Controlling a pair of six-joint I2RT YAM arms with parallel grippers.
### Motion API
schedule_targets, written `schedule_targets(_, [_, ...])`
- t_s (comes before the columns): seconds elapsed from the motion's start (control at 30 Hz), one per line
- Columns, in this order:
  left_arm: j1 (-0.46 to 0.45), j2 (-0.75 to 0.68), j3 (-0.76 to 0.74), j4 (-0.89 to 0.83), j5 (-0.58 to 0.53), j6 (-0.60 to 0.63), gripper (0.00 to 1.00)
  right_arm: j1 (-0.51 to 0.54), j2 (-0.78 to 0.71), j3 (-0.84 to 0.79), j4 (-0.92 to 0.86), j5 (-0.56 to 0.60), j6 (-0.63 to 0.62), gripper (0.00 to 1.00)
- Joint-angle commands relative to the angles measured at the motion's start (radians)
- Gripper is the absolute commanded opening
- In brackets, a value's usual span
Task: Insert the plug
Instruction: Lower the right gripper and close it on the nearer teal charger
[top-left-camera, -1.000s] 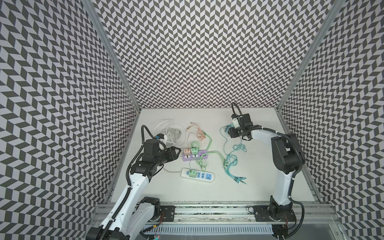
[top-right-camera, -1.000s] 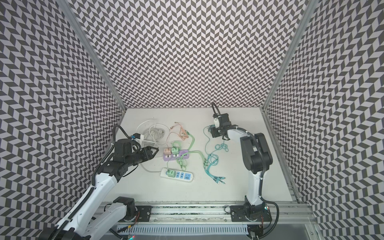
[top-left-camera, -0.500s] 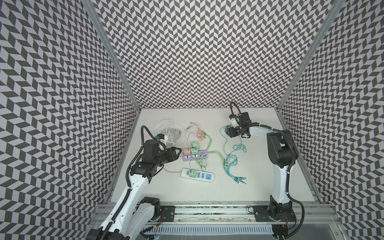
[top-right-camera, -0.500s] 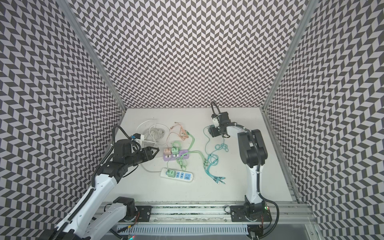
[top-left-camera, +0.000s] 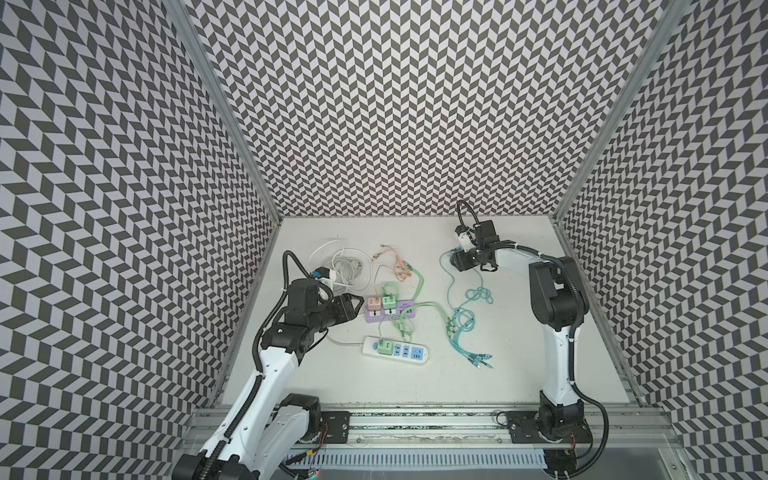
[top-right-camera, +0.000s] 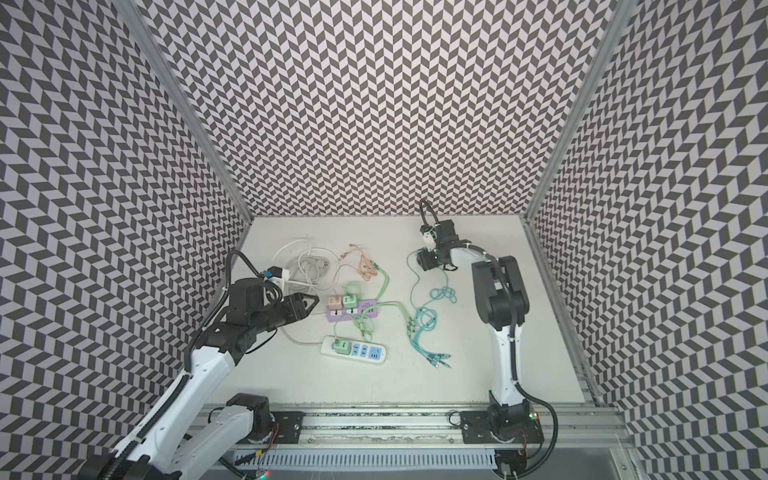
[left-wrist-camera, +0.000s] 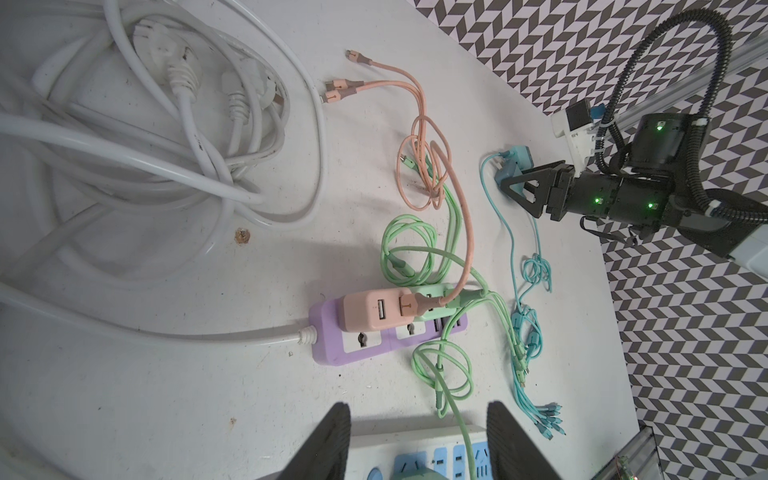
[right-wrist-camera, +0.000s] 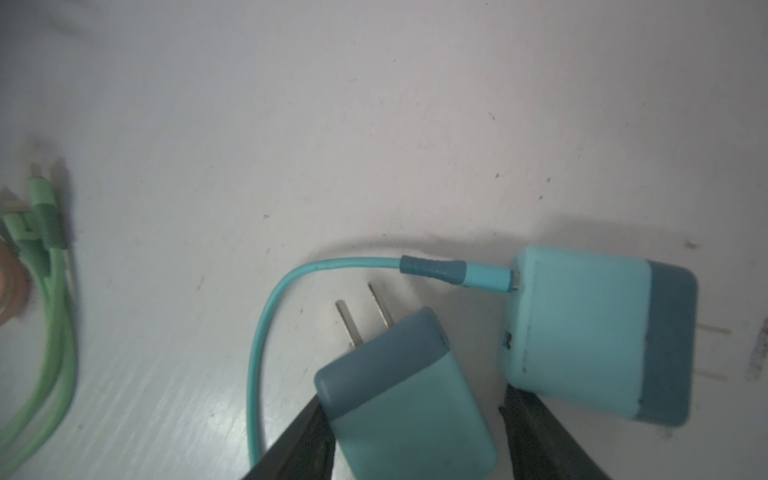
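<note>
Toward upper right of the table (top-left-camera: 498, 395) in both top views, R end effector (top-left-camera: 460, 262) has open jaws around a teal plug (right-wrist-camera: 399, 386), prongs exposed. It's just beside a 2nd teal charger (right-wrist-camera: 590, 332) w/ cable attached. Center-left, L end effector (top-left-camera: 358, 302) has jaws spread, nothing btwn, tips just beside purple power strip (top-left-camera: 405, 308). White strip (top-left-camera: 409, 353) lies lower in frame.

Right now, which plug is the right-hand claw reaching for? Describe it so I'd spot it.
On the white table, look to the back right, where the right gripper reaches down. Two blue plugs lie there. It is the blue plug between the gripper's fingers: it has a teal cord in it, like the neighbouring plug.
</note>
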Motion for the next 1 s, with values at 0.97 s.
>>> schedule_targets(0.97, [0.006, -0.042, -0.002, 0.009, 0.047, -0.019, 0.56, 0.000, -0.352, -0.228, 0.021, -0.009, 0.081, 0.32])
